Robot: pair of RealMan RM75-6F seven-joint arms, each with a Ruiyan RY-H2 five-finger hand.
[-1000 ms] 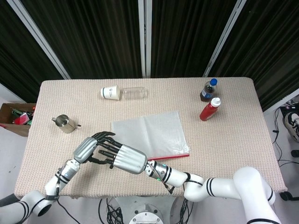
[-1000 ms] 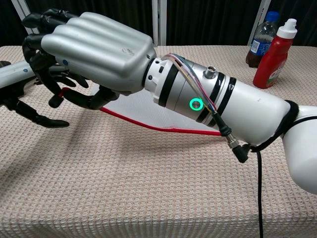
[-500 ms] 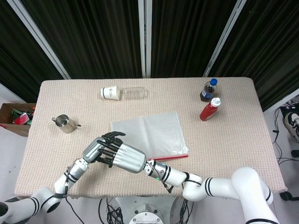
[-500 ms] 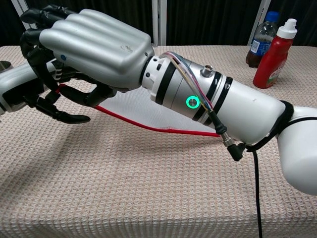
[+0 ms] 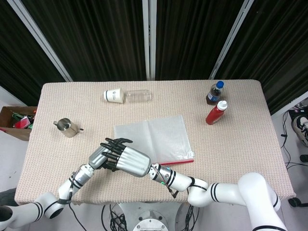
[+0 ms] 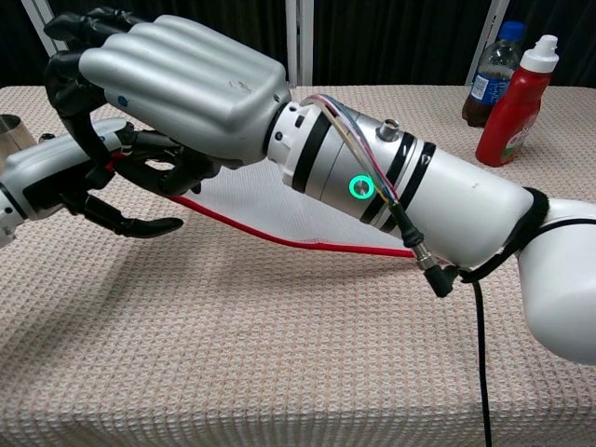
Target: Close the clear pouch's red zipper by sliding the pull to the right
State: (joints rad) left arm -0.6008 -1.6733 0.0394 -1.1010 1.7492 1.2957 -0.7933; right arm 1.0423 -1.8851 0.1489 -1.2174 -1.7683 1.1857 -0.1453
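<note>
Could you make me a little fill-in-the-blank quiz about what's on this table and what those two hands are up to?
1. The clear pouch has a zipper coloured ____.
2. The paper cup near the far edge lies on its ____.
3. The right hand and left hand meet at the pouch's ____ end.
4. The squeeze bottle stands beside a bottle with a ____ cap.

Answers: red; side; left; blue

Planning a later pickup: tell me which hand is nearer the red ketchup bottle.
Right. The right hand sits at the clear pouch's near-left corner, the left hand just beyond it, both far left of the red ketchup bottle.
</note>
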